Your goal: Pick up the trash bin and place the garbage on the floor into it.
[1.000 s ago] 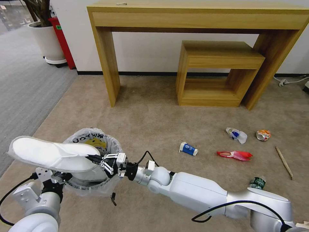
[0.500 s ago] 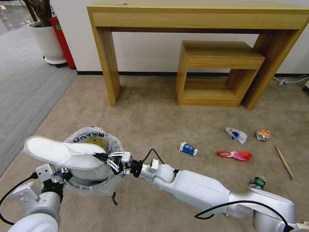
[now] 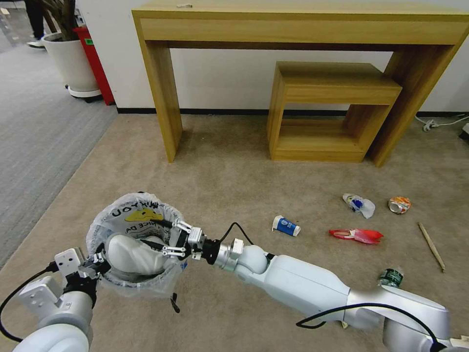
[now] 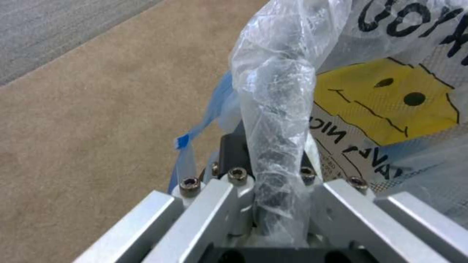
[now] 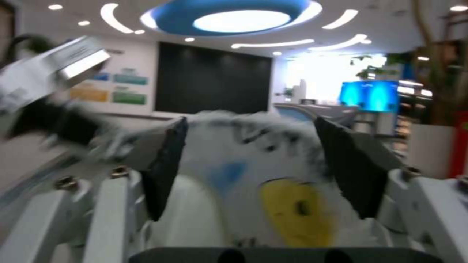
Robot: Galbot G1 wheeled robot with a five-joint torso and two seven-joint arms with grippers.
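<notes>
The left arm sits near and low on the left, bent upward, its left gripper (image 3: 93,266) clamped tight (image 4: 273,190). The right arm stretches from the near right across toward the left, almost level, wrist straight. The right gripper (image 3: 168,239) has its fingers (image 5: 168,164) spread wide apart.

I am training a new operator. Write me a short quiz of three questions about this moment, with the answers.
1. True or false: the white slipper lies inside the trash bin.
2. Which side's hand clamps the bin's rim? A) left B) right
3. Fill in: the right hand, over the bin's mouth, has its fingers ____.

Key: 1 true. 2 A: the left hand grips the bag-covered rim. 3 open.
</notes>
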